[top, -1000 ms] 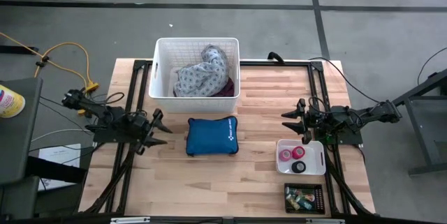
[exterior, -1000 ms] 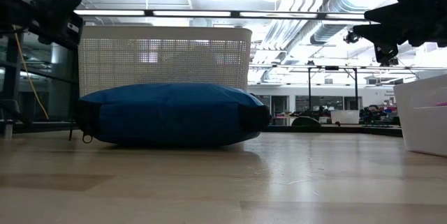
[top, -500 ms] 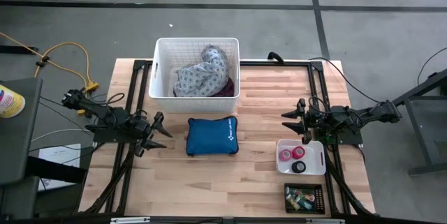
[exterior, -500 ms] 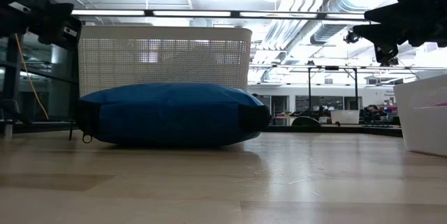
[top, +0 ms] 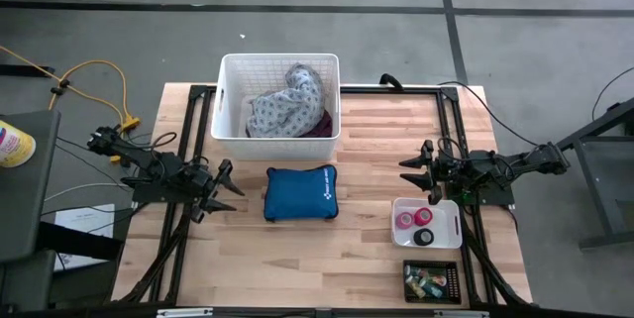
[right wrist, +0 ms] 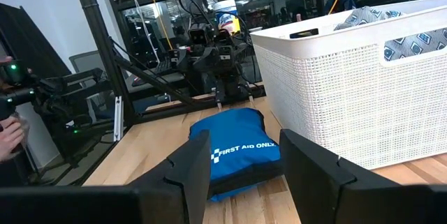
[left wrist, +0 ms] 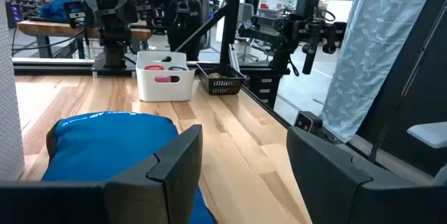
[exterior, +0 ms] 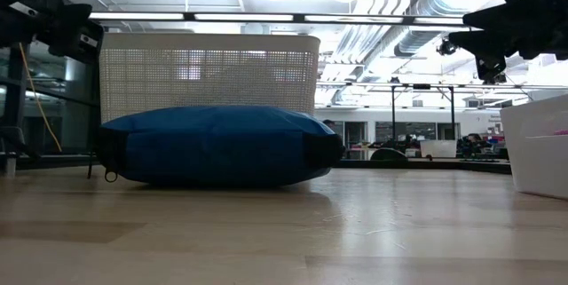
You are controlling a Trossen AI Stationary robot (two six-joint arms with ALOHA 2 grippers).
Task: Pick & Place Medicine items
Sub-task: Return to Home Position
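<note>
The medicine items lie at the table's right near corner. A pink roll (top: 406, 220), a red roll (top: 424, 216) and a black roll (top: 424, 238) sit in a small white bin (top: 451, 224). Several tiny items fill a black mesh tray (top: 432, 280) nearer the edge. My left gripper (top: 223, 187) hovers open left of the blue first-aid pouch (top: 300, 193), its fingers (left wrist: 174, 161) pointing at the pouch (left wrist: 105, 147). My right gripper (top: 414, 171) hovers open above the table just beyond the white bin and faces the pouch (right wrist: 237, 151). Neither gripper touches anything.
A white mesh basket (top: 279, 95) with patterned cloth bundles stands at the far edge behind the pouch. Bare wood lies between the pouch and the white bin (left wrist: 165, 77). Black frame rails run along both table sides. A person's hand (right wrist: 8, 139) shows beyond the table.
My left gripper has barely moved and stayed open. The right arm and all the objects have kept still.
</note>
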